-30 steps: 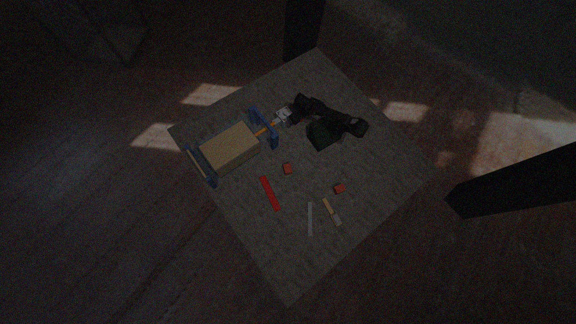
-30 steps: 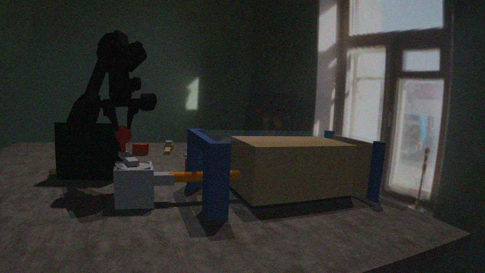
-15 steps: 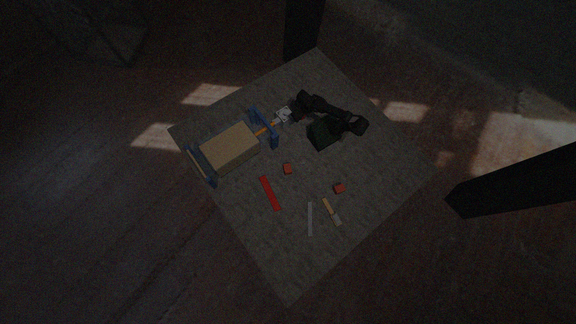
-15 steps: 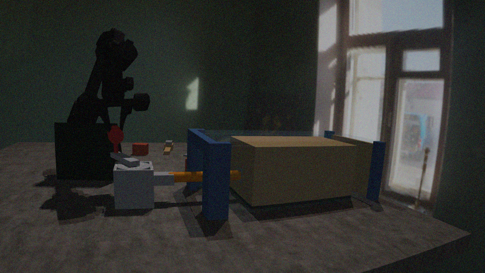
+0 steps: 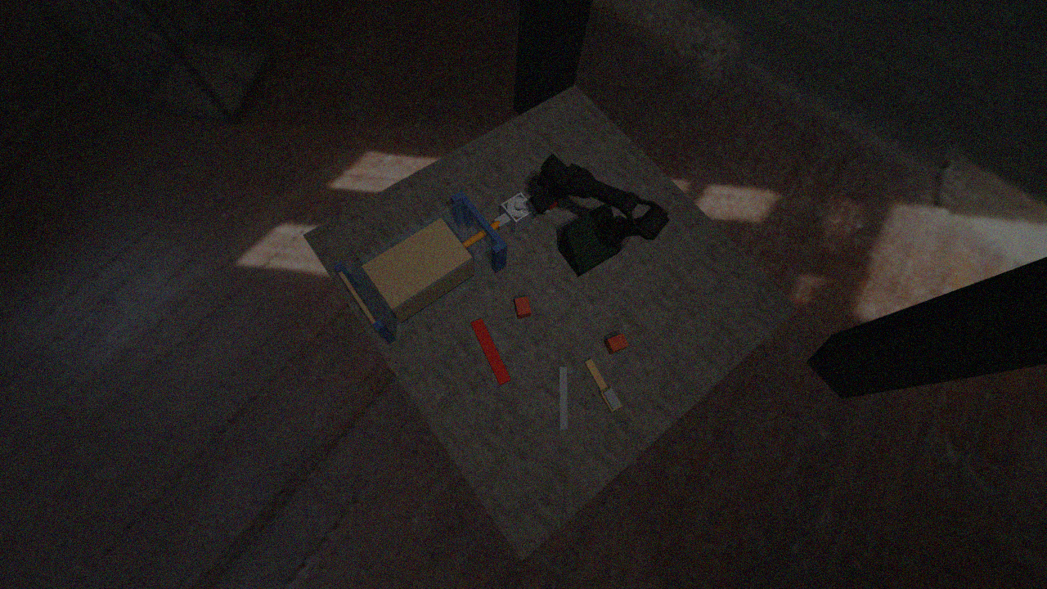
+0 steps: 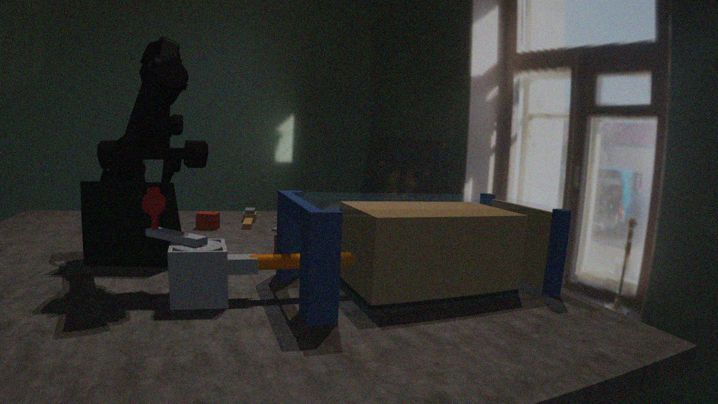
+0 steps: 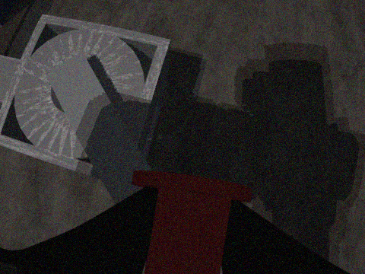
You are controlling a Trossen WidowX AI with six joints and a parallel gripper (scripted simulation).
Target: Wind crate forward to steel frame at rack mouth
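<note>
The tan crate (image 5: 417, 263) (image 6: 436, 256) sits flat in the cubby, with a gap between its front and the blue steel frame (image 5: 503, 252) (image 6: 321, 261). An orange strap (image 5: 481, 236) (image 6: 276, 261) runs from it through the frame to the grey winch (image 6: 198, 281) (image 7: 125, 27). The winch handle's grey arm (image 6: 175, 237) (image 7: 70, 76) lies across the winch top; its key is hidden beneath it. My gripper (image 7: 190, 206) is shut on the red knob (image 6: 153, 201) at the handle's outer end, on the side away from the crate. The fingers are hard to make out in the exterior view.
Two red blocks (image 5: 522, 307) (image 5: 616, 343), a long red bar (image 5: 490, 351), a grey bar (image 5: 563, 397) and a tan-handled tool (image 5: 604, 384) (image 6: 248, 219) lie on the bench. The arm's dark base (image 5: 589, 245) (image 6: 125, 225) stands near the winch.
</note>
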